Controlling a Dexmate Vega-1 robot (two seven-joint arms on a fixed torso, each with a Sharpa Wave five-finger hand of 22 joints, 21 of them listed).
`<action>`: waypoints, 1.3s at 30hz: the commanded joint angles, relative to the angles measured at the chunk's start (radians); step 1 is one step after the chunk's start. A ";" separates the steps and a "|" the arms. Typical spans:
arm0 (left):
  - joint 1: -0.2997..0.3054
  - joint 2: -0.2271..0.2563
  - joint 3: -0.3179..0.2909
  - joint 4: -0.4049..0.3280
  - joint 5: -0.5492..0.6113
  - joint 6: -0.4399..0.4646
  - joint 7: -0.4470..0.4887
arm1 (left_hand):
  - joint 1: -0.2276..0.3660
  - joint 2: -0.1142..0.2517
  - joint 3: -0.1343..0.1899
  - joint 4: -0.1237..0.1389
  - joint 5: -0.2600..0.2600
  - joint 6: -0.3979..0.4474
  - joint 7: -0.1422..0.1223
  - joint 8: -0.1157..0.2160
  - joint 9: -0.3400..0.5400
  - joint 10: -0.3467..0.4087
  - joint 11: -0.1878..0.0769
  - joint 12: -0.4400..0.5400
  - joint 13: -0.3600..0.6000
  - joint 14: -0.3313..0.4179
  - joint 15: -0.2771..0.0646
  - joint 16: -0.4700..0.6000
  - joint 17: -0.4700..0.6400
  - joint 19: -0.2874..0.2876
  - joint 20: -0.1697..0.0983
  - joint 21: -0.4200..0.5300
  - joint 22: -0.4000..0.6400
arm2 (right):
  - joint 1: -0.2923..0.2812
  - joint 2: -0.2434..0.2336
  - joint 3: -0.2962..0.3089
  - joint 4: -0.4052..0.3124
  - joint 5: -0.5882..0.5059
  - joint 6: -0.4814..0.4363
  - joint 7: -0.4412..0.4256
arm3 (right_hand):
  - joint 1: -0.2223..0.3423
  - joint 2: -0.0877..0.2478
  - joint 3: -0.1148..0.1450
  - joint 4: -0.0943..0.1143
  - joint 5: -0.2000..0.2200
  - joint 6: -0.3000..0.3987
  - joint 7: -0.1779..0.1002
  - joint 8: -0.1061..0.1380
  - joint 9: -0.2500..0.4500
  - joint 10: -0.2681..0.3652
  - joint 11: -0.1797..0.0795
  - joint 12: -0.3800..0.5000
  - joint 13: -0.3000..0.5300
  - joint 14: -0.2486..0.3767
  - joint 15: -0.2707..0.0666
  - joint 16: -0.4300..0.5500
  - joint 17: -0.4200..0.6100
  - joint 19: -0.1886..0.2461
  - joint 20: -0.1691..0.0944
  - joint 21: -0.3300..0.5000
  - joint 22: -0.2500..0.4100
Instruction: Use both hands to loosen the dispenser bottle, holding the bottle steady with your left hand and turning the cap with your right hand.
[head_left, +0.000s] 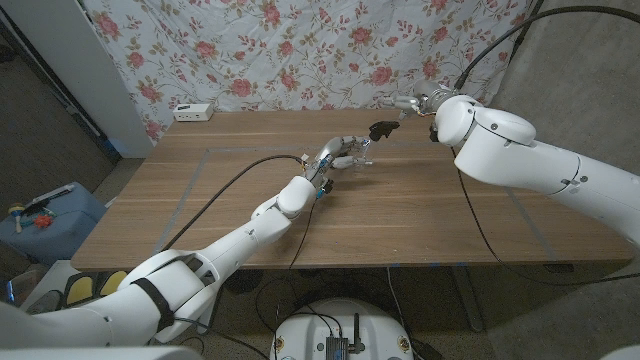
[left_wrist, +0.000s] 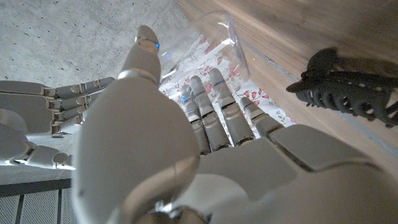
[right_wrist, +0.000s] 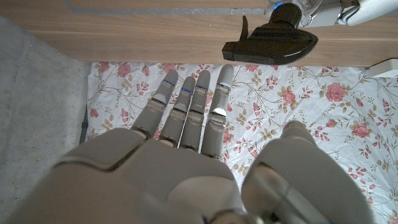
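Note:
In the head view my left hand (head_left: 340, 153) grips a clear dispenser bottle (left_wrist: 208, 40) over the middle of the table, a little toward the back. Its fingers (left_wrist: 214, 115) curl around the bottle's body. The black dispenser cap (head_left: 382, 129) sticks out to the right of that hand, and it also shows in the right wrist view (right_wrist: 273, 41) and the left wrist view (left_wrist: 348, 93). My right hand (head_left: 405, 102) hovers behind and to the right of the cap. Its fingers (right_wrist: 189, 109) are stretched out and slightly apart, a short gap away from the cap, holding nothing.
A white power strip (head_left: 195, 112) lies at the table's back left edge, below the flowered cloth (head_left: 300, 50). A black cable (head_left: 220, 192) trails across the table (head_left: 420, 220) along my left arm. A blue box (head_left: 45, 218) sits on the floor to the left.

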 joint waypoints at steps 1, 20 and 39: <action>-0.002 -0.005 0.002 0.006 0.006 -0.006 0.010 | -0.118 0.138 0.084 0.080 0.007 0.119 -0.024 0.005 0.004 0.053 -0.039 0.003 0.004 0.008 -0.067 0.001 0.003 0.007 -0.061 0.001 0.002 | 0.046 0.026 -0.061 0.023 -0.020 -0.043 0.044 | -0.011 0.000 -0.002 0.007 0.011 0.018 -0.003 0.007 0.000 0.010 0.004 0.002 -0.001 0.013 0.002 0.002 0.001 0.012 0.000 0.003 0.003; 0.012 0.009 0.000 -0.031 0.008 0.015 0.009 | -0.117 0.138 0.083 0.079 0.007 0.118 -0.027 0.004 0.005 0.053 -0.040 0.002 0.005 0.007 -0.064 0.002 0.004 0.007 -0.060 0.001 0.002 | -0.063 0.123 0.003 0.087 -0.305 -0.043 0.288 | -0.034 0.014 -0.007 0.014 0.026 0.003 -0.007 -0.010 -0.010 0.033 -0.001 0.005 -0.007 0.031 0.004 0.000 -0.002 0.016 0.011 -0.003 0.002; 0.006 0.004 0.001 -0.017 0.002 0.009 0.001 | -0.117 0.138 0.084 0.080 0.007 0.119 -0.024 0.004 0.005 0.055 -0.042 0.002 0.005 0.007 -0.063 0.001 0.003 0.007 -0.060 0.001 0.002 | -0.048 0.155 -0.019 0.125 -0.420 -0.043 0.405 | 0.015 0.015 0.005 -0.026 0.039 -0.060 -0.011 -0.046 -0.018 0.005 -0.004 -0.010 -0.005 0.022 0.000 -0.016 -0.008 0.009 0.010 -0.010 0.002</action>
